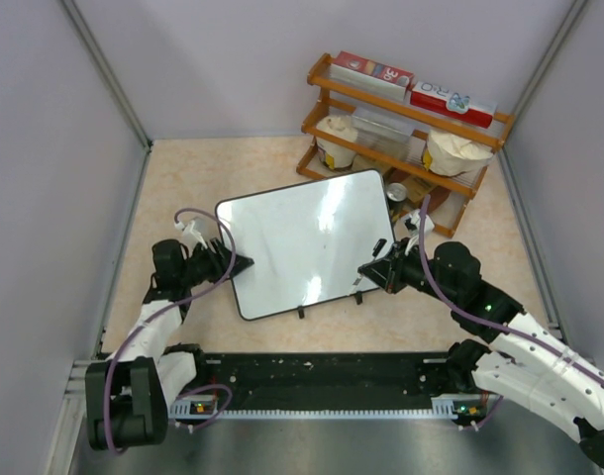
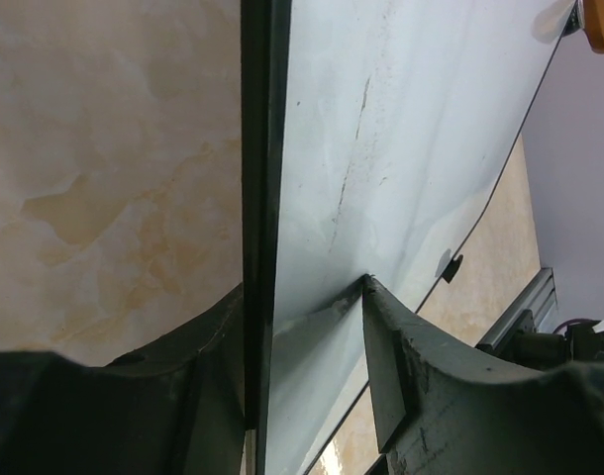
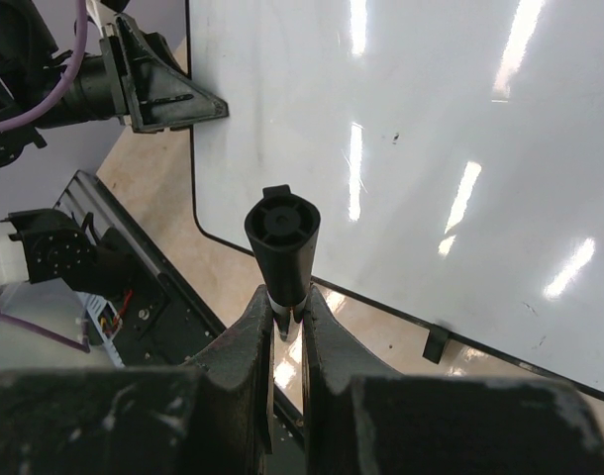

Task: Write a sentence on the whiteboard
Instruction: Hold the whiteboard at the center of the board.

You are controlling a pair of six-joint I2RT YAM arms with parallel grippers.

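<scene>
The whiteboard [image 1: 307, 242] stands propped at a slant mid-table, slightly turned, with small black feet along its near edge. Its face [image 3: 431, 148] shows only glare and faint smudges; the sentence is out of view. My left gripper [image 1: 241, 265] is at the board's left edge. In the left wrist view [image 2: 302, 287] one finger presses against the black rim and the other fingertip rests on the board face [image 2: 411, 129]. My right gripper [image 1: 373, 267] hovers at the board's near right corner, shut on a black marker [image 3: 282, 233] that stands up between its fingers [image 3: 289, 297].
A wooden rack [image 1: 401, 129] stands at the back right, just beyond the board, holding boxes and white tubs. A small can [image 1: 396, 191] sits by its foot. The black base rail [image 1: 322, 381] runs along the near edge. Grey walls close in both sides.
</scene>
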